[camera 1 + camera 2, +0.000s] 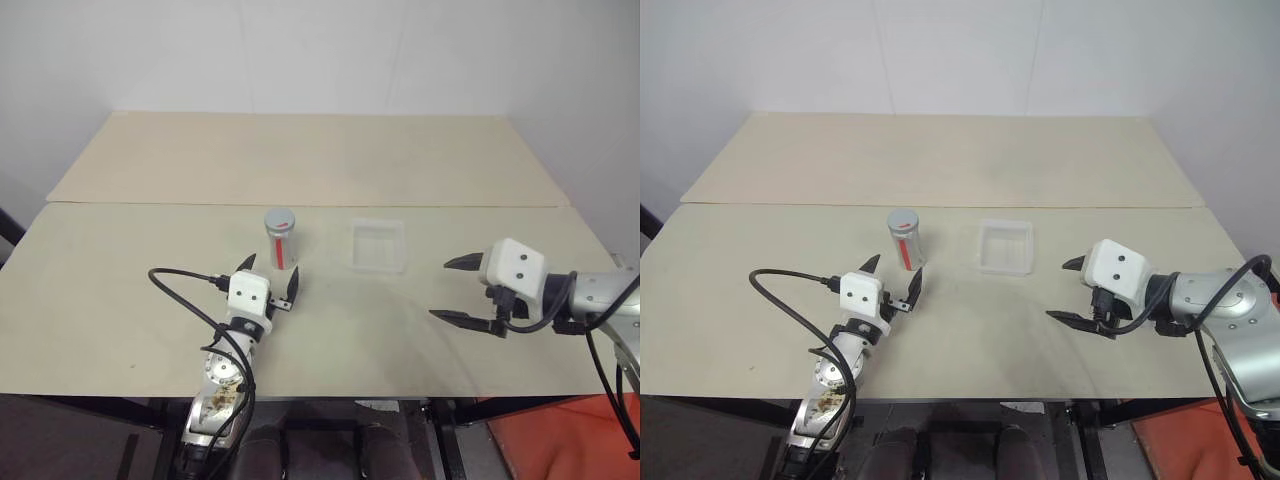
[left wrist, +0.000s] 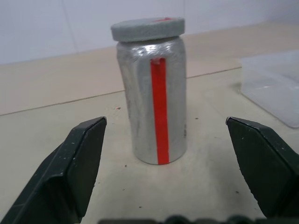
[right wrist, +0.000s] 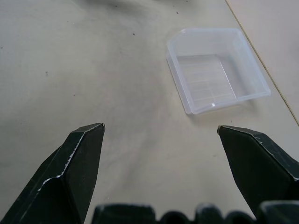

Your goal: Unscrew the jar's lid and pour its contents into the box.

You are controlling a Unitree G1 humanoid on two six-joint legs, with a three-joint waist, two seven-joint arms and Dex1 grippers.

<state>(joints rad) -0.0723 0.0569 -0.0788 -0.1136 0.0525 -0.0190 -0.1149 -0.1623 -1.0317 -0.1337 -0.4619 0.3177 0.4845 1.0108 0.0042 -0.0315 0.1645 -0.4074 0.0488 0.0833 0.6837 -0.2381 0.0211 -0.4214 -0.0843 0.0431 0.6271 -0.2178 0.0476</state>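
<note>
I am viewing two grippers with matte black wedge fingers, both spread wide and empty. The left gripper (image 1: 270,278) is facing one upright brushed-metal cylindrical jar (image 1: 281,244) just ahead, red-striped, its flat grey lid (image 1: 279,219) on. The right gripper (image 1: 458,291) is hovering near one clear, round-cornered plastic box (image 1: 379,245) beside the jar on the pale wooden table (image 1: 330,160).

the bench (image 1: 150,320) in front of me is pale wood, two boards laid one behind the other with a seam running across between them. on the near board the jar (image 1: 281,245) stands upright, silver with a red stripe down its side, and the lid (image 1: 279,219) sits on its top. the box (image 1: 378,245), a shallow clear tray, lies flat on the same board, near the jar on its right and apart from it.
</note>
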